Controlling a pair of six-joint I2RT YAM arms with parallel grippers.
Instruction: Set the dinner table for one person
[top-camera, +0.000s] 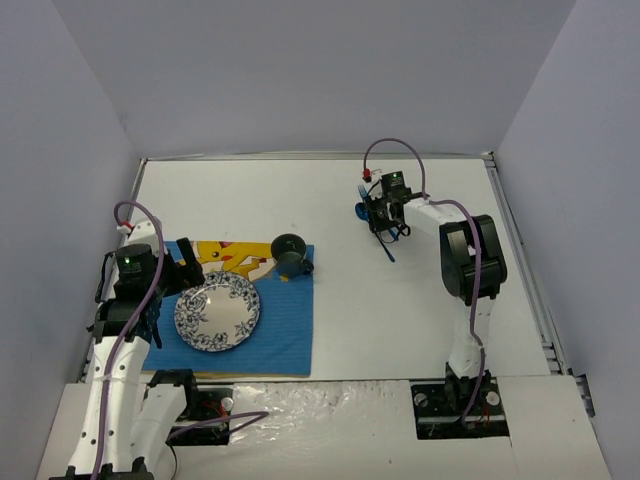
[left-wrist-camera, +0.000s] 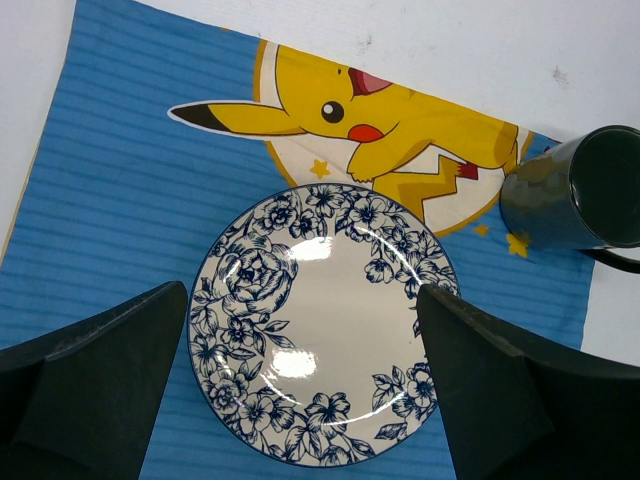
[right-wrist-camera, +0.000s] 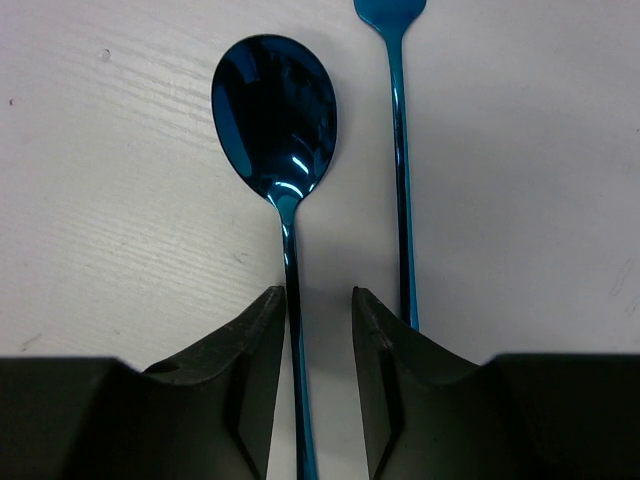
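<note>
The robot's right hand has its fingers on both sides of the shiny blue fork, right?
Not the fork. The right wrist view shows the right hand with its fingers on both sides of the shiny blue spoon; the fork lies beside it.

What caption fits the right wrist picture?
Right gripper straddles the handle of a shiny blue spoon, blue fork alongside.

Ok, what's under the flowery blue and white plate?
The plate sits on the blue placemat, beside its yellow cartoon figure. The cloth directly beneath the plate is covered, so whatever is printed there cannot be seen.
</note>
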